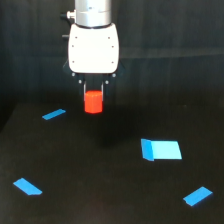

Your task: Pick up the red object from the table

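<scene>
The red object (93, 102) is a small bright red-orange stubby cylinder held between the dark fingers of my gripper (93, 97). The gripper hangs from a white housing at the upper middle of the exterior view. The object is lifted off the table (100, 170), a dark matte surface, with a faint shadow below it. The fingers are closed on the object's upper sides; its lower half shows below them.
Flat bright-blue patches lie on the table: a thin one (54, 114) at the exterior view's left, a larger rectangle (161, 149) at the right, one (27, 186) at the lower left and one (198, 195) at the lower right.
</scene>
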